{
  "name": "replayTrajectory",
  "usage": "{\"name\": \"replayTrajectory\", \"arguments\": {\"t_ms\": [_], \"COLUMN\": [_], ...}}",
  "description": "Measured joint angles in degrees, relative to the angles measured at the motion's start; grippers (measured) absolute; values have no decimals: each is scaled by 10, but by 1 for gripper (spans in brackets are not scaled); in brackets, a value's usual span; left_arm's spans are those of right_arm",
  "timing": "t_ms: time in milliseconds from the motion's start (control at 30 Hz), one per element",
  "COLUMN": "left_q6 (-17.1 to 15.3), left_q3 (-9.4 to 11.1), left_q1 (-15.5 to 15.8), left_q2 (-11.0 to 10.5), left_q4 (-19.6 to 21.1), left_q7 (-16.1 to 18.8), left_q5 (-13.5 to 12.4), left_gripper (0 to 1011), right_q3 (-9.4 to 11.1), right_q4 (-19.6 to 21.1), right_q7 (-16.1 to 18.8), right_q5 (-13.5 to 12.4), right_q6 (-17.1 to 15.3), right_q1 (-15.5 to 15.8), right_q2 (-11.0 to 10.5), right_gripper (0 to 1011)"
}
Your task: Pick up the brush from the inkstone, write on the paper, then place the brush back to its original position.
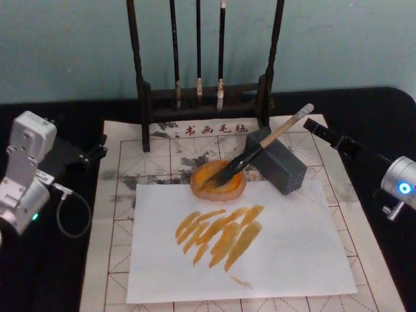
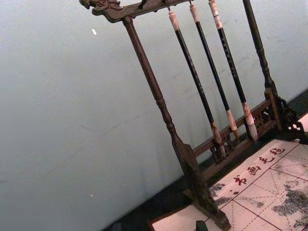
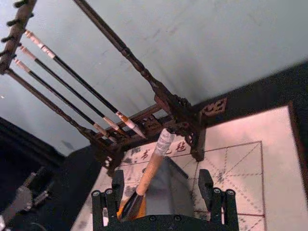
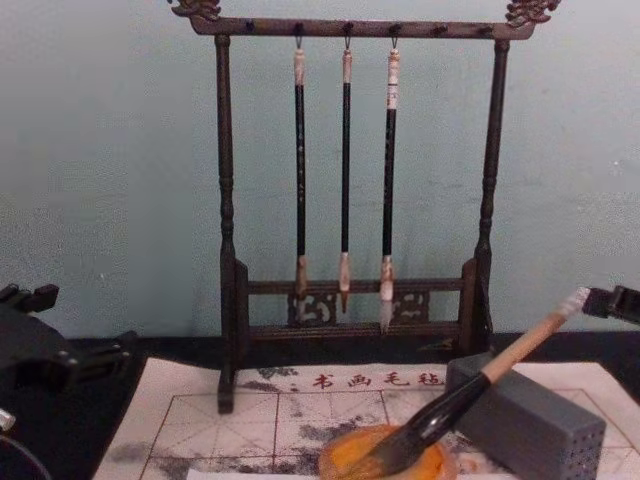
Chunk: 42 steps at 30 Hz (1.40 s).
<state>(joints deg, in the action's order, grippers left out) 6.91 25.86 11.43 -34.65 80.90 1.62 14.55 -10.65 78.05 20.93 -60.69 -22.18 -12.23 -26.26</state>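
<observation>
Closing step, by judgement: orange strokes are laid on the paper [image 1: 286, 253], and the brush [image 1: 263, 148] is lodged, dark tip in the inkstone [image 1: 218, 182], pale handle propped on a grey block [image 1: 286, 166]. The right gripper [image 3: 162, 175], its 2 fingers spread wide, is held just beside the cord-wrapped end; a clean withdrawal is called for. The left gripper [image 1: 96, 148] is parked at the left.

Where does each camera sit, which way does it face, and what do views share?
Head view: high, looking down on paper, brush and inkstone; left gripper at left, right gripper at right.
Chest view: lower, looking level at the rack; right gripper at right edge.
Left wrist view: on left arm, facing rack and wall.
Right wrist view: on right arm, looking past the open right gripper at the brush.
Shared: all four show the rack; three show the brush.
</observation>
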Motion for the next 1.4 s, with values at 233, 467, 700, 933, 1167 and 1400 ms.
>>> {"name": "replayTrajectory", "arguments": {"t_ms": [233, 467, 700, 933, 1167, 1400], "left_q6": [0, 0, 0, 0, 0, 0], "left_q3": [0, 0, 0, 0, 0, 0], "left_q1": [0, 0, 0, 0, 0, 0], "left_q2": [0, 0, 0, 0, 0, 0], "left_q4": [0, 0, 0, 0, 0, 0], "left_q7": [0, 0, 0, 0, 0, 0], "left_q5": [0, 0, 0, 0, 0, 0], "left_gripper": [1001, 1001, 1001, 1001, 1001, 1001], "right_q3": [0, -11, -27, -44, -53, -61], "right_q4": [-38, -84, -115, -146, -171, -188], "right_q7": [3, 27, 49, 70, 84, 92], "right_q5": [-43, -71, -75, -79, -87, -94], "right_q6": [-31, -37, -32, -17, -7, 1], "right_q1": [-24, -52, -68, -85, -100, -109], "right_q2": [14, 28, 33, 38, 42, 44], "right_gripper": [1002, 1002, 1002, 1002, 1002, 1002]}}
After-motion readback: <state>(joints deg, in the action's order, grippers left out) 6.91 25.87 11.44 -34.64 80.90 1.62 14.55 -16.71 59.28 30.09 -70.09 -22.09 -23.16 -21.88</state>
